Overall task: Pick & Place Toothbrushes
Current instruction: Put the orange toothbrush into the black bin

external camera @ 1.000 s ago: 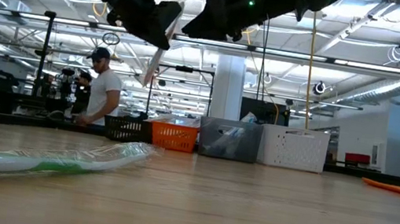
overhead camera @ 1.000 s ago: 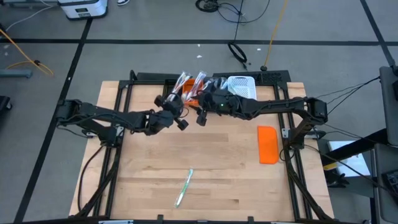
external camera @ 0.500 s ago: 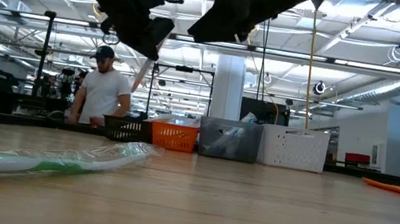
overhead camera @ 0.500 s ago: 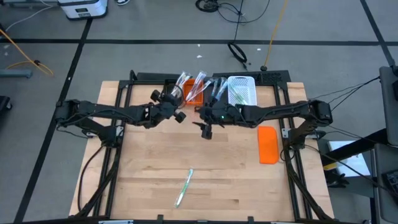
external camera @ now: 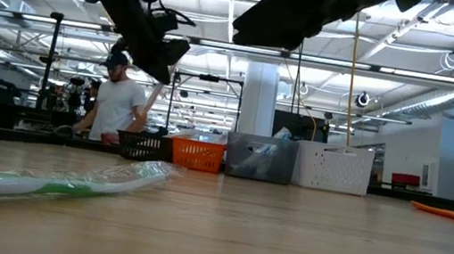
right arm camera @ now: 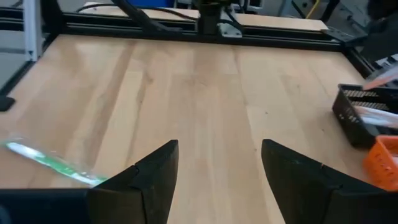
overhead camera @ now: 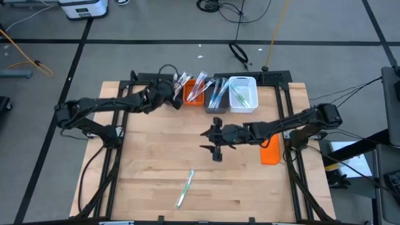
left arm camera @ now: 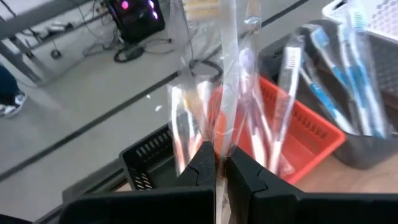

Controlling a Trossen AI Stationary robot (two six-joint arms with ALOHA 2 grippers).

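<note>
Moved over the black bin (overhead camera: pixel 164 89), left end effector (left arm camera: pixel 216 163) pinches a wrapped toothbrush (left arm camera: pixel 231 74) — right end effector (right arm camera: pixel 217 171) spread.

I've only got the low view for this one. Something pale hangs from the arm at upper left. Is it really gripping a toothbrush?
Observer: Yes. The left wrist view shows the left gripper shut on a wrapped toothbrush.
Operator: Where over the table is it?
Observer: From above, it is at the back of the table, by the black bin and the orange bin.
Operator: And the other arm?
Observer: The right gripper is open and holds nothing, above mid-table. A green toothbrush lies nearer the front edge.
</note>
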